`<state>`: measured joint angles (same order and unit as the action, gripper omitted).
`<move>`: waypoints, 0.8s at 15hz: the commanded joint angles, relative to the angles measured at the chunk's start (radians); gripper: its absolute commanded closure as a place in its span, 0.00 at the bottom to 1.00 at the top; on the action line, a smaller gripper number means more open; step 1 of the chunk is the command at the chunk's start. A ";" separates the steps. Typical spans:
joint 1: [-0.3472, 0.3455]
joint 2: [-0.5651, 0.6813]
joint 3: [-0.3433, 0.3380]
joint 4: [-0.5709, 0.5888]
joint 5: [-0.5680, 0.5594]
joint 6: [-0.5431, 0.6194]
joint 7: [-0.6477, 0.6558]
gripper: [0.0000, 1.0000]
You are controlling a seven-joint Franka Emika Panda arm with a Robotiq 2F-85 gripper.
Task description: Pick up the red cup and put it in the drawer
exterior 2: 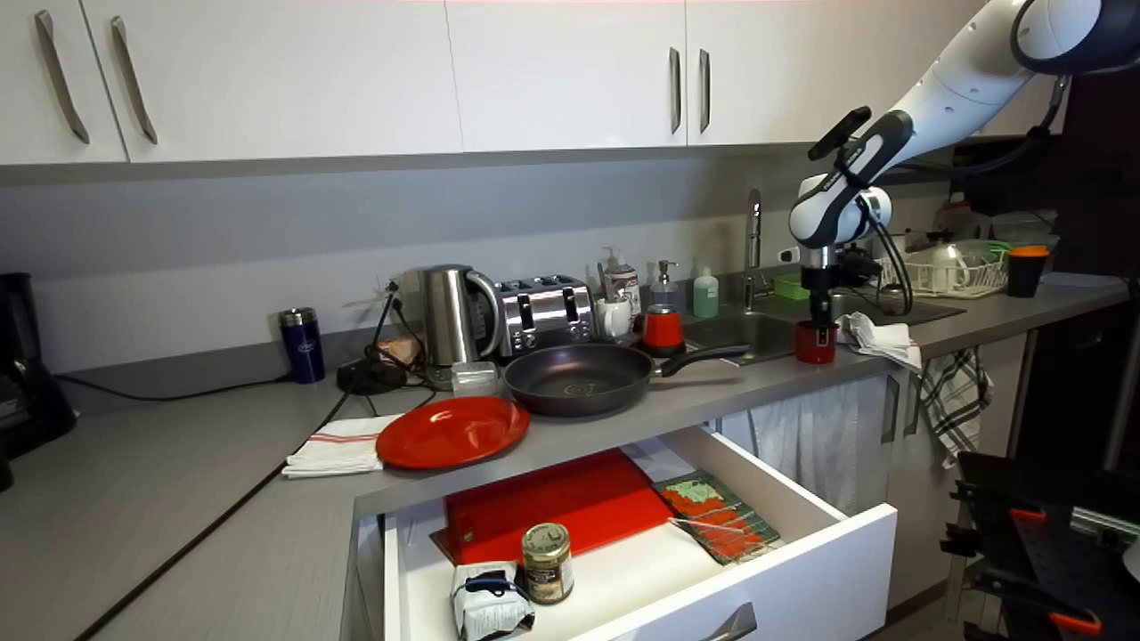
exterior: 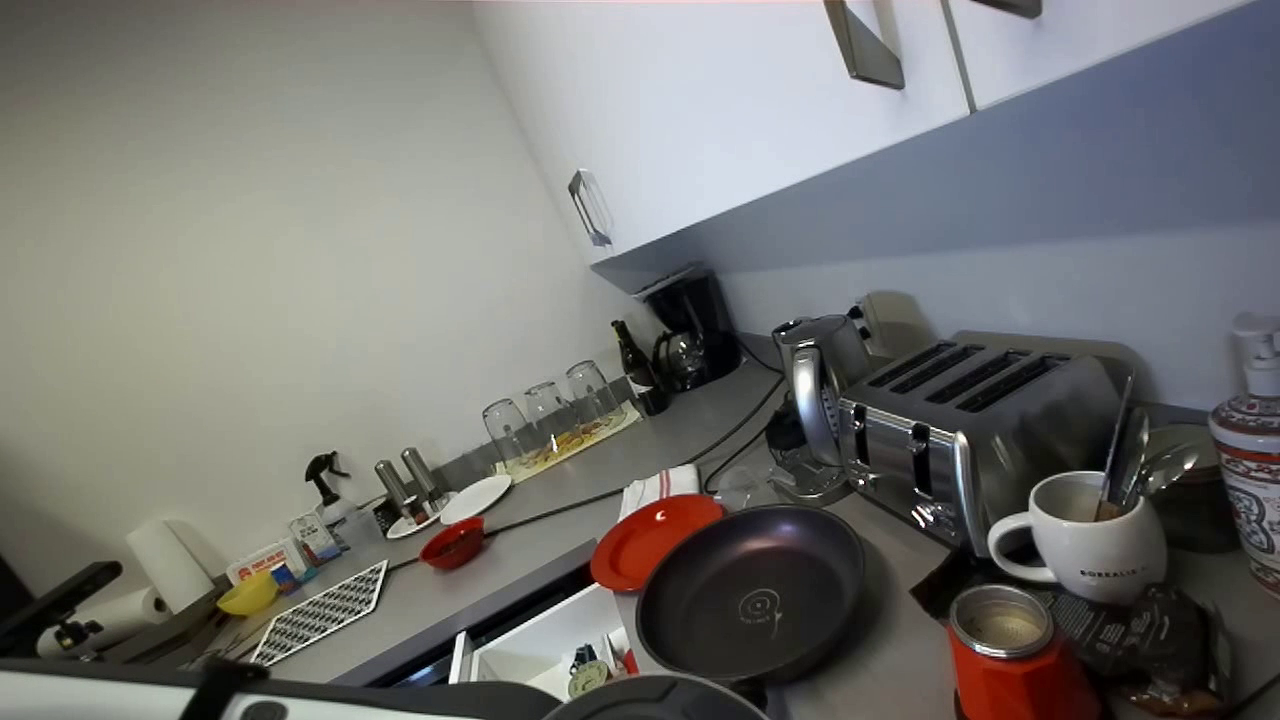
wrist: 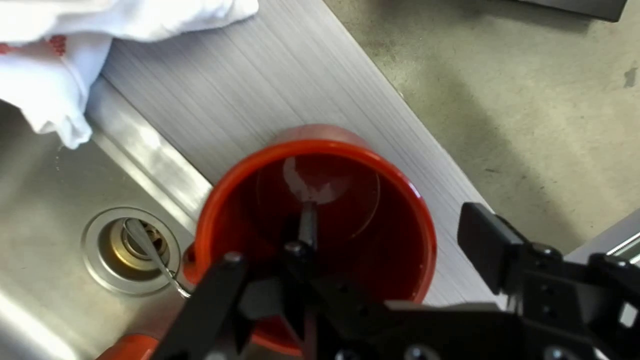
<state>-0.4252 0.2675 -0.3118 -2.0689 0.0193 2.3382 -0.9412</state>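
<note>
The red cup stands upright near the counter's front edge by the sink, my gripper pointing down into it. In the wrist view the cup has its handle at left. My gripper is open there, its two fingers spread across the cup's right wall. One finger reaches inside; the other is outside to the right, apart from the rim. The drawer is pulled out, with a red board, jar, packets and a wire item in it. An exterior view shows part of the drawer, but neither cup nor gripper.
Between cup and drawer, a frying pan lies on the counter, handle towards the sink. A red plate is left of it. A crumpled white towel lies right of the cup. The sink holds a spoon at its drain.
</note>
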 commanded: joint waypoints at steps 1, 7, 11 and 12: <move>-0.004 -0.016 0.005 -0.020 -0.024 0.020 0.022 0.56; -0.003 -0.020 0.004 -0.021 -0.026 0.021 0.028 0.95; -0.001 -0.032 0.003 -0.025 -0.030 0.026 0.040 0.93; 0.000 -0.039 0.002 -0.024 -0.031 0.024 0.044 0.93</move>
<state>-0.4251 0.2667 -0.3118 -2.0690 0.0177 2.3451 -0.9279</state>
